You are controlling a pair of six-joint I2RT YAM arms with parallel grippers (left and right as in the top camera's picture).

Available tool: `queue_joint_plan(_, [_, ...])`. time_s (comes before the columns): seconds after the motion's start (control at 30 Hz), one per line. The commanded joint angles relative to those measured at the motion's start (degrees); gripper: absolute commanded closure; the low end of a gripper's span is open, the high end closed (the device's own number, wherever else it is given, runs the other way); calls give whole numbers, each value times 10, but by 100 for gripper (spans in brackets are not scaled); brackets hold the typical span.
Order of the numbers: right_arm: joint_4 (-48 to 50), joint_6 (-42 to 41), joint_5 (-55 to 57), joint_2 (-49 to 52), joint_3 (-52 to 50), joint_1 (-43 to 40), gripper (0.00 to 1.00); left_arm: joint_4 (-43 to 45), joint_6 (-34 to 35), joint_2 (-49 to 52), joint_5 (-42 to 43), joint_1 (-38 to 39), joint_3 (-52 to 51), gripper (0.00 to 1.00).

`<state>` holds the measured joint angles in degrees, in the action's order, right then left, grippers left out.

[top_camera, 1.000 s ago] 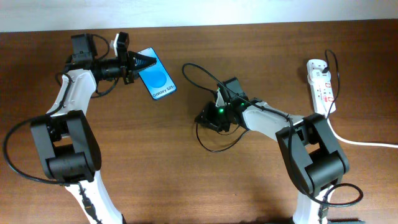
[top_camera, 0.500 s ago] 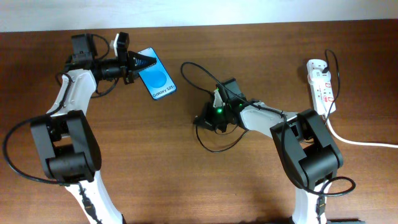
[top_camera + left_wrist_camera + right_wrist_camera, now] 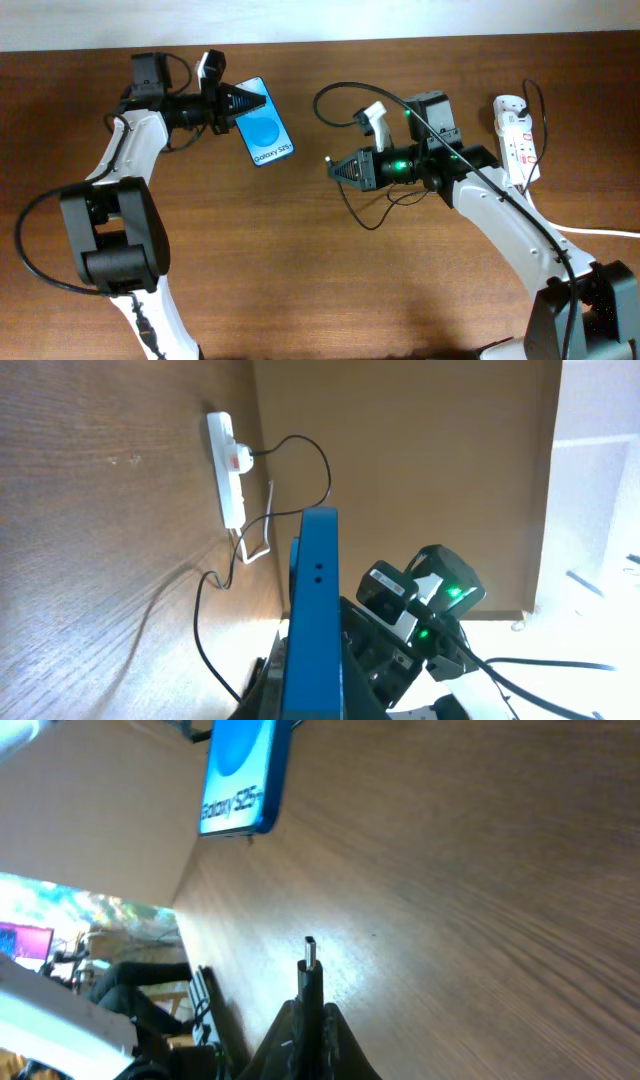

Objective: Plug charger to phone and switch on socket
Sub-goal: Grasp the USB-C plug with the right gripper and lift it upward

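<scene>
Left gripper (image 3: 240, 102) clamped shut on the top end of the phone (image 3: 266, 126), blue screen facing up (the left wrist view catches it edge-on). Right gripper (image 3: 336, 170) – jaws closed on the charger (image 3: 311, 965) just behind its connector tip – points at the phone across bare wooden table (image 3: 300, 290), the tip near the phone but not touching it. The socket (image 3: 517, 130) lies at the far right edge, the black cable looping back to it.

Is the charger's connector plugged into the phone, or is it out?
Out. The connector juts free from the shut right gripper, with bare table between it and the phone.
</scene>
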<state>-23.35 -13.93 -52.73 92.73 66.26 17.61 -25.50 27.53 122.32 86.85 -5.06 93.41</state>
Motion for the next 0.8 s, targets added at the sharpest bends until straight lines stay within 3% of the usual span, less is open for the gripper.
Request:
queue_joint_plan(0.0, [9, -6, -24, -2, 3, 31, 96, 14, -15, -4, 30, 1, -3, 100])
queue_joint_plan(0.5, [184, -213, -25, 58, -1, 98, 96, 14, 16, -4, 33, 1, -3, 100])
queue_joint_plan(0.57, [249, -243, -58, 58, -26, 96, 96, 14, 16, -4, 33, 1, -3, 100])
queue_joint_plan(0.7, [475, -353, -99, 58, -116, 77, 96, 14, 15, -4, 33, 0, -3, 100])
queue_joint_plan(0.77, [487, -364, -96, 59, -129, 74, 96, 14, 15, -4, 33, 0, -3, 100])
